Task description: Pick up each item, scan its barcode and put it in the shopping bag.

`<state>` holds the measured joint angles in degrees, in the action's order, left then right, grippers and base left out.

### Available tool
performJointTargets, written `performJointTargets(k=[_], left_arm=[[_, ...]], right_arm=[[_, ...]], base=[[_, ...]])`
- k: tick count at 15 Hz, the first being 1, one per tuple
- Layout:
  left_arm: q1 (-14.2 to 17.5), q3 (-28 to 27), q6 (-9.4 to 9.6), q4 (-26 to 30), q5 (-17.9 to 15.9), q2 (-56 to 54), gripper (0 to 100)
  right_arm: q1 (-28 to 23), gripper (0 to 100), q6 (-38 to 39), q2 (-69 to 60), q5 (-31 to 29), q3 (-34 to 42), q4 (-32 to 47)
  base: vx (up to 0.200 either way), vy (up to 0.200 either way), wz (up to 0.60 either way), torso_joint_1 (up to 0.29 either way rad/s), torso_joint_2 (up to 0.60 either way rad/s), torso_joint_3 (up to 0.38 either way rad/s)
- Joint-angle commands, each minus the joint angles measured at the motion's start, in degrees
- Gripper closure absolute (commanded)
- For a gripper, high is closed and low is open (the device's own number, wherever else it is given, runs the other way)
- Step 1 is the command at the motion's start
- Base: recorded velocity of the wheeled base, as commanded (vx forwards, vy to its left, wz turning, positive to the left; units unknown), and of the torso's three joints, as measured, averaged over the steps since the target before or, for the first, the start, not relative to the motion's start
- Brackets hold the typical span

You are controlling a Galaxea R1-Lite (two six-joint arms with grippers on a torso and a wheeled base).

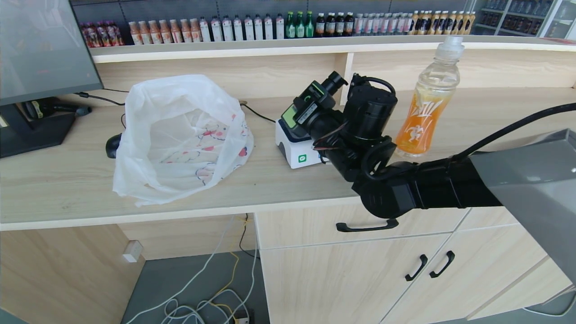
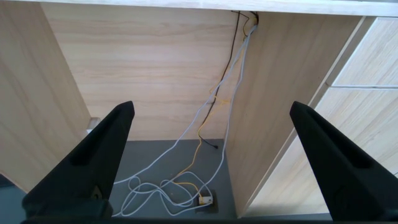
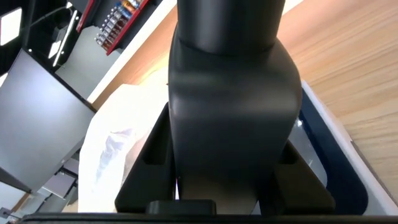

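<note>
My right gripper is shut on a dark bottle with a black cap and green labels, and holds it just above the white barcode scanner on the wooden counter. In the right wrist view the dark bottle sits between the fingers, with the scanner behind it. A white plastic shopping bag stands open left of the scanner. An orange drink bottle stands upright to the right. My left gripper hangs open and empty below the counter.
A monitor and a handheld scanner stand at the counter's far left, and a black mouse lies beside the bag. A shelf of bottles runs along the back. Cupboard doors and floor cables are below.
</note>
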<state>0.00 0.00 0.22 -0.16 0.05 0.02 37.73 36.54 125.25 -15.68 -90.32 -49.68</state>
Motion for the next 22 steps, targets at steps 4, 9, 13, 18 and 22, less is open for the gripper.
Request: performJointTargets(k=[4, 9, 13, 18, 22], left_arm=[[0.0, 0.0, 0.04, 0.0, 0.0, 0.0, 0], [0.0, 0.0, 0.04, 0.0, 0.0, 0.0, 0], [0.0, 0.0, 0.04, 0.0, 0.0, 0.0, 0], [0.0, 0.0, 0.04, 0.0, 0.0, 0.0, 0], [0.0, 0.0, 0.04, 0.0, 0.0, 0.0, 0]], right_arm=[[0.3, 100, -6.2, -5.0, -1.4, 2.7, -1.3], [4.4, 100, -23.9, -10.5, -6.0, 15.9, -21.3], [4.6, 100, -33.5, -12.2, -2.0, 25.4, -34.6], [3.3, 100, -45.8, -13.4, 12.1, 32.3, -40.3], [2.9, 100, -48.2, -14.2, 12.2, 33.1, -40.3]], base=[[0.0, 0.0, 0.0, 0.0, 0.0, 0.0], [0.0, 0.0, 0.0, 0.0, 0.0, 0.0], [0.0, 0.0, 0.0, 0.0, 0.0, 0.0], [0.0, 0.0, 0.0, 0.0, 0.0, 0.0], [0.0, 0.0, 0.0, 0.0, 0.0, 0.0]])
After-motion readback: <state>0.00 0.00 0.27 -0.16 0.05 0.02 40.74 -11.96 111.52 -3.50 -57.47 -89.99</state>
